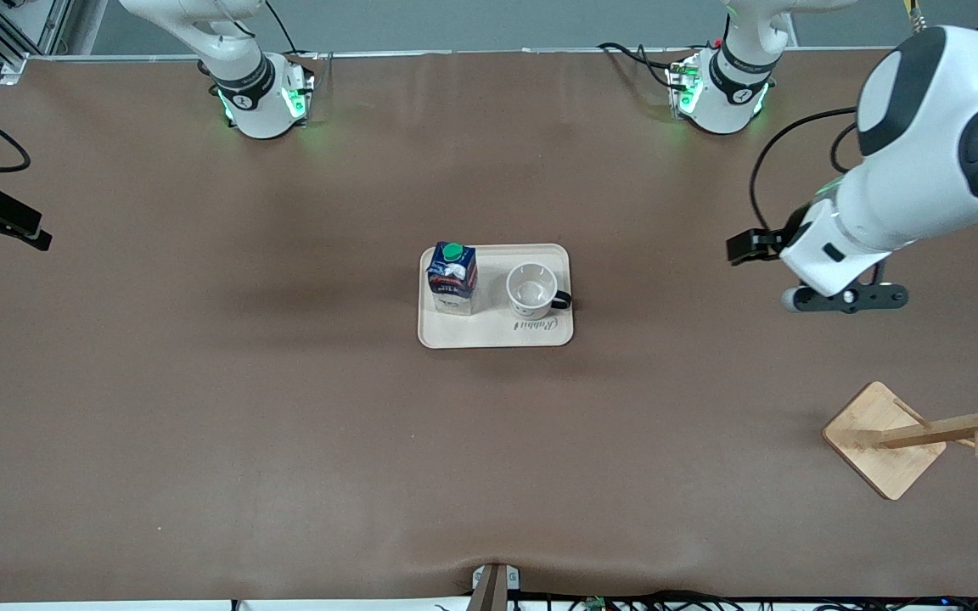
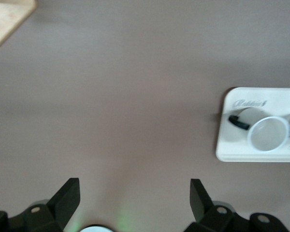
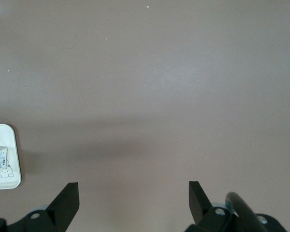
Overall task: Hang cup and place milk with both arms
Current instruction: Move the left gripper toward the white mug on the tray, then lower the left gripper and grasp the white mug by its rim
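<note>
We note the cup (image 1: 532,291) and milk (image 1: 452,277) side by side on the tray (image 1: 496,334) mid-desk. Left pincer (image 2: 135,200) and right pincer (image 3: 134,202) both gape empty over bare desk. Risk: reaching the cup could topple the milk.

White cup (image 1: 531,291), black handle; dark-blue milk (image 1: 452,277), green cap; cream tray (image 1: 496,333); brown table (image 1: 200,382).

milk (image 1: 452,277) crowds cup (image 1: 532,291), bare table (image 1: 200,407) around

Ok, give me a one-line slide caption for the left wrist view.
Open left gripper over bare brown table, cup upright on the cream tray off to one side.
</note>
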Available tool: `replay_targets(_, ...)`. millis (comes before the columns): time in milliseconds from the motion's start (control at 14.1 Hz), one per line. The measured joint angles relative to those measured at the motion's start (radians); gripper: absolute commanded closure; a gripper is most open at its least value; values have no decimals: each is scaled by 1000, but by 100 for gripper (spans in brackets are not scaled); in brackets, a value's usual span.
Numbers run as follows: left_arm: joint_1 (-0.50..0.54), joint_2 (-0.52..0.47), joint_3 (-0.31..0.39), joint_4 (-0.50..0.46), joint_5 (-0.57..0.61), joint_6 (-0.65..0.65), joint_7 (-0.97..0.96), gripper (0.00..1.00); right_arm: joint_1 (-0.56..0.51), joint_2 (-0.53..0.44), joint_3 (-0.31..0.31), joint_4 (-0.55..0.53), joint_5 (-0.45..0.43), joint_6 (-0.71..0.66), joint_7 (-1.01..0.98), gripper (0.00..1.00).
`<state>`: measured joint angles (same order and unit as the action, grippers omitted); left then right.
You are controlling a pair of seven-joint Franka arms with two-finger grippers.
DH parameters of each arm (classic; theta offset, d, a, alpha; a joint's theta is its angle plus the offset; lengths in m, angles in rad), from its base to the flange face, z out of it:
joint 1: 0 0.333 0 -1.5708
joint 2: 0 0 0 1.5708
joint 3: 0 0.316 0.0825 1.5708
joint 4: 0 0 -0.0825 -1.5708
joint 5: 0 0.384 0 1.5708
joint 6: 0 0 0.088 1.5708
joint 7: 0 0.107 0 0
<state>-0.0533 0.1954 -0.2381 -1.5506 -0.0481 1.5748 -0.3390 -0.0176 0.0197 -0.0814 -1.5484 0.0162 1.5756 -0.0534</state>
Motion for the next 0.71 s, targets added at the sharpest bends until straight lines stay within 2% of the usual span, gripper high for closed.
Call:
replay_targets(213,-51,2,-14,-72,-34,126,-169,0,0,-1,0,0,0,-31,0,0)
replay_targets(427,-96,5,-74,-179,-36,286,-400,0,0,-7,2,0,0,-46,0,0)
replay_targets(711,-211,36,-93,-285,-36,484,-675,0,0,-10,4,1,0,-45,0,0)
